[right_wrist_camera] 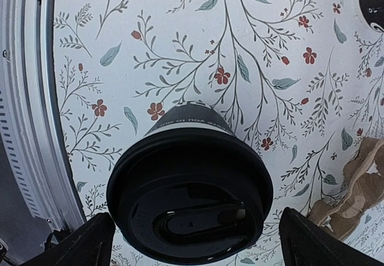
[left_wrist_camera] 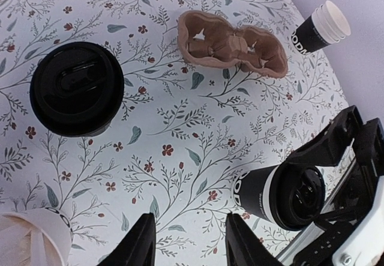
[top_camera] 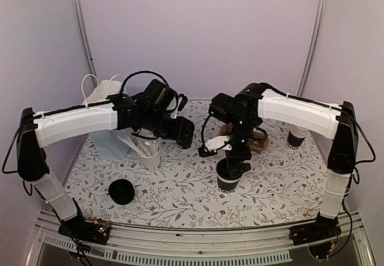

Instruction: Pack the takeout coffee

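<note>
The takeout coffee [top_camera: 228, 181] is a small black cup with a black lid, standing upright on the flowered table near the front middle. It fills the right wrist view [right_wrist_camera: 189, 200] and shows in the left wrist view [left_wrist_camera: 281, 194]. My right gripper [top_camera: 231, 161] is right above it, open, with one finger [right_wrist_camera: 89, 243] on each side of the lid and a small gap on both sides. My left gripper [top_camera: 187, 135] is open and empty [left_wrist_camera: 192, 245], hovering over bare table to the left of the cup.
A brown cardboard cup carrier [top_camera: 259, 139] [left_wrist_camera: 231, 45] lies behind the cup. A stack of unlidded cups [top_camera: 296, 137] [left_wrist_camera: 321, 29] stands at the right. A white cup of stirrers [top_camera: 150, 153], a white bag [top_camera: 107, 117] and a lid pile [top_camera: 122, 191] are at the left. Another black lid top [left_wrist_camera: 77, 89] shows.
</note>
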`<state>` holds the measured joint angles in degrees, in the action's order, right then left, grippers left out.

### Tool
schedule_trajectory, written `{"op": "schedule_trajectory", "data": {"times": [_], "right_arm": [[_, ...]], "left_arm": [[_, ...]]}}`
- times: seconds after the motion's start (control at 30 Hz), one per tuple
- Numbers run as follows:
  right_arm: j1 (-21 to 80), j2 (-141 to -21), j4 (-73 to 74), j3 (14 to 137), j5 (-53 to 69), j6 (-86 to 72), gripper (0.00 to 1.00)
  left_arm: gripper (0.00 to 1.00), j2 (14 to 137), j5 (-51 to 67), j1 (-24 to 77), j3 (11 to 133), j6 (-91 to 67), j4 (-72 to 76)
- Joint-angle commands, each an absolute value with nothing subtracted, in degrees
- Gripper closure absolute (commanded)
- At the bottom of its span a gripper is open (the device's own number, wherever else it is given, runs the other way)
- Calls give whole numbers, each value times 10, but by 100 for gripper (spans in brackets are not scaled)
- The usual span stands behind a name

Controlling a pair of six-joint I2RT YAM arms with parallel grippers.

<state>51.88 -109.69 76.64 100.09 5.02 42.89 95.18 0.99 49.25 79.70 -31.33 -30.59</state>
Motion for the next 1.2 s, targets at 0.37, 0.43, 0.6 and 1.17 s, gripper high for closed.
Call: {"op": "schedule_trajectory", "data": {"times": [0.37,0.43,0.6,1.17], "right_arm": [[356,-887,597,901,210,431,1],[270,-830,503,822,336,402,1],[180,-768,411,691,460,258,1],[225,-899,391,613,522,234,11]], "left_arm": [[39,1017,112,530,878,-254,-250],[36,1033,123,537,885,-261,-248],[35,1067,161,553,876,-275,-212],[37,1115,213,571,854,-289,-188]]}}
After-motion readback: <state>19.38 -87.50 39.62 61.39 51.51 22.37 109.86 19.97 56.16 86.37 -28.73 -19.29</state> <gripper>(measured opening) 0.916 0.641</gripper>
